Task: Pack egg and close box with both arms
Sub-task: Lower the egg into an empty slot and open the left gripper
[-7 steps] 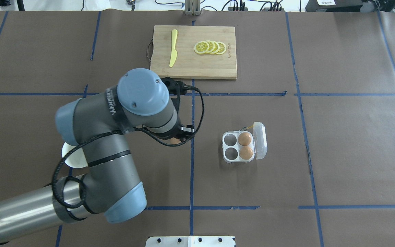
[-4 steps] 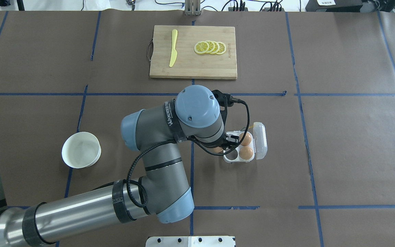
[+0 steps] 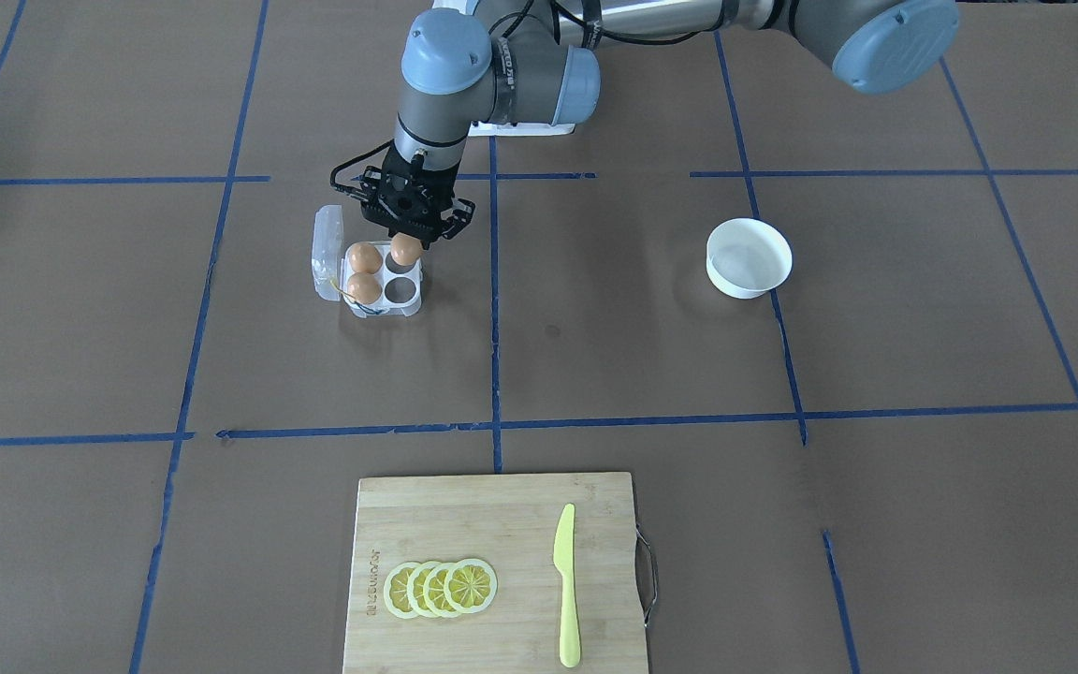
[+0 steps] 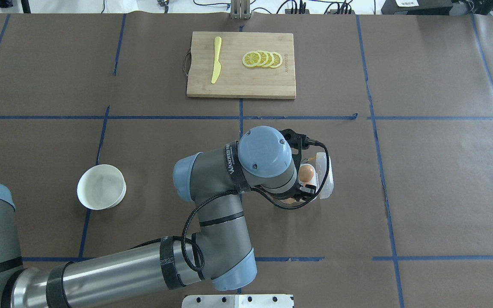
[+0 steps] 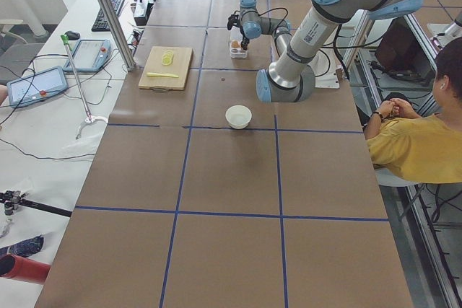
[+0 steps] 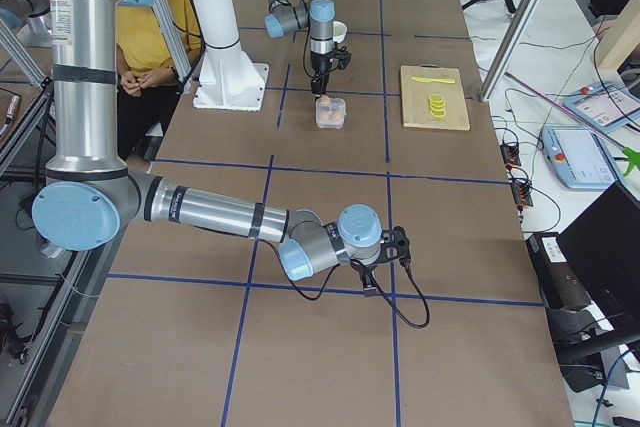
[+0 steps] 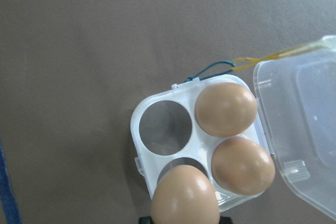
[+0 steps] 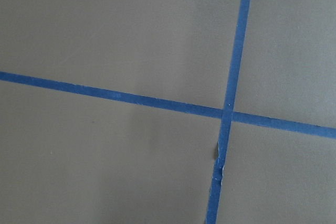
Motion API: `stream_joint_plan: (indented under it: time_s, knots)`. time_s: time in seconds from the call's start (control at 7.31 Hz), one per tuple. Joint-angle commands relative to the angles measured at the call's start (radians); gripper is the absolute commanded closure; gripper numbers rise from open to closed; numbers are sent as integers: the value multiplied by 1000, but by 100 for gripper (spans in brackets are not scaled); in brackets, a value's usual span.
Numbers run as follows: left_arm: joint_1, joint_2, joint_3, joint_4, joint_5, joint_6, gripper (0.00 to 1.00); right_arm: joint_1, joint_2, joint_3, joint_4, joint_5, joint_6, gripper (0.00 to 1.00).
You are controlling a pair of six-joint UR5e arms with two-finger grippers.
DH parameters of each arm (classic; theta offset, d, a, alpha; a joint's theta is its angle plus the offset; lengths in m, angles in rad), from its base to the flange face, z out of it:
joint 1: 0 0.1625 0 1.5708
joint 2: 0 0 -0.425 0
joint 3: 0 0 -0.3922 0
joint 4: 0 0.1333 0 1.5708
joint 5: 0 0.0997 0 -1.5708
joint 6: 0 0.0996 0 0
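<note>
My left gripper [image 3: 405,241] is shut on the egg [image 3: 405,250] and holds it just above the box [image 3: 413,301]. In the left wrist view the held egg [image 7: 185,196] hangs over one empty cell. The other empty cell [image 7: 165,128] is beside it. Two more brown eggs [image 7: 226,108] [image 7: 242,165] fill the cells by the open lid [image 7: 302,129], with the yellow string [image 7: 273,56] at the hinge. From overhead the wrist covers the gripper and most of the box [image 4: 324,171]. My right gripper [image 6: 392,247] hovers over bare table far from the box; I cannot tell its state.
A white bowl [image 4: 101,187] stands empty to the left of the box. A wooden cutting board [image 4: 241,85] with lemon slices [image 4: 262,59] and a yellow knife [image 4: 216,60] lies at the far side. An operator in yellow [image 5: 419,142] sits beside the table.
My left arm has swung right from near the bowl, carrying the egg, and now holds it over the box. The box and its two eggs have not moved.
</note>
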Motion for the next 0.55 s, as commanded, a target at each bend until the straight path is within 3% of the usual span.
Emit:
stream_joint_plan:
  time_s: [0.0,0.41]
  knots:
    - [1,-11,2,0,0,2,100,0,2,1,1,1,0,0]
    - [-1,-11,-10,4,12,4,100,0,0,7,0,1,0,0]
